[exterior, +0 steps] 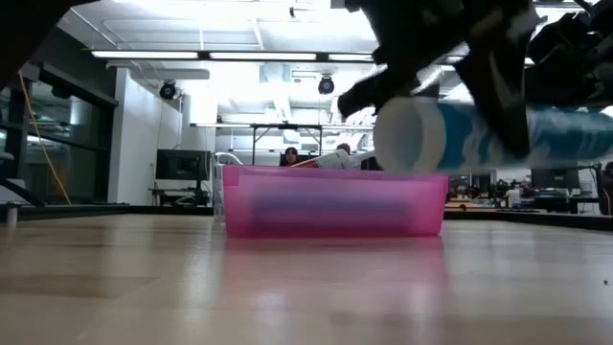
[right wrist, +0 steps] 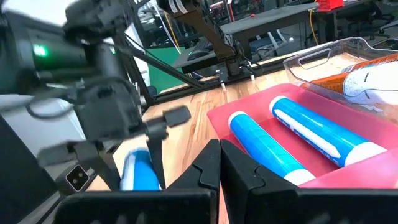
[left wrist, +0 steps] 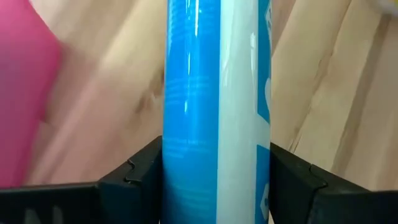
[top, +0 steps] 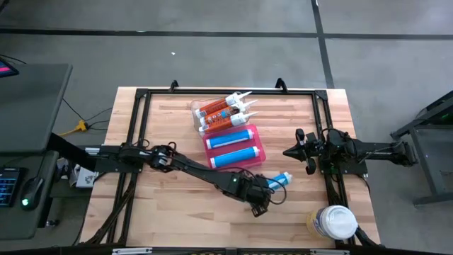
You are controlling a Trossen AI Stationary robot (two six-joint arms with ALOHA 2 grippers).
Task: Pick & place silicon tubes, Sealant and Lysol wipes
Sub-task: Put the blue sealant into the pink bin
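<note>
Reaching in from the left edge of the high view, your left arm stretches low and diagonal across the table [top: 163, 212], and its left gripper [top: 263, 191] sits in the lower centre of the frame, clamped on a blue silicone tube [top: 278, 181]. In the left wrist view you see that tube [left wrist: 214, 93] pinched between the two dark fingers [left wrist: 140, 171], one on each side of its barrel. The low view shows it up in the upper right of the frame, carried clear of the wood, white end cap facing the camera.

Your pink bin [top: 260, 151] lies just up and left of that gripper, centre of the high view, with two more blue tubes [top: 230, 137] lying side by side in it. Touching its upper edge is a clear tray [top: 196, 108] with orange-and-white sealant cartridges [top: 219, 108], nozzles pointing right.

Your right arm comes in level from the right edge; the right gripper [top: 291, 151] hangs right of the pink bin, fingers pressed together on nothing. The Lysol wipes [top: 333, 222] stand upright at lower right, near the table's front edge.
</note>
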